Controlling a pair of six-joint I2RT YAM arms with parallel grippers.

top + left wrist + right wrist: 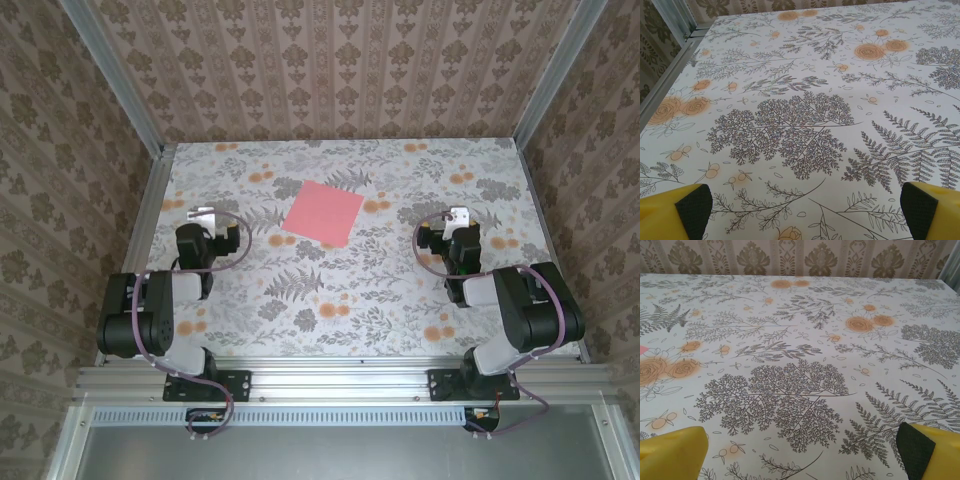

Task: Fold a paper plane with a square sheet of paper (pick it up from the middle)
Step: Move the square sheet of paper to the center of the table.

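Observation:
The square sheet of paper is plain salmon pink and lies flat on the floral table, turned like a diamond, between the two arms and a bit farther back. A sliver of its corner shows at the left edge of the right wrist view. My left gripper rests left of the sheet, apart from it; its yellow fingers stand wide apart over bare tablecloth. My right gripper sits to the right of the sheet, also open with nothing between its yellow fingers.
The table carries a fern and orange flower print. Aluminium frame posts and patterned wallpaper walls close it in on the left, right and back. A metal rail runs along the near edge by the arm bases.

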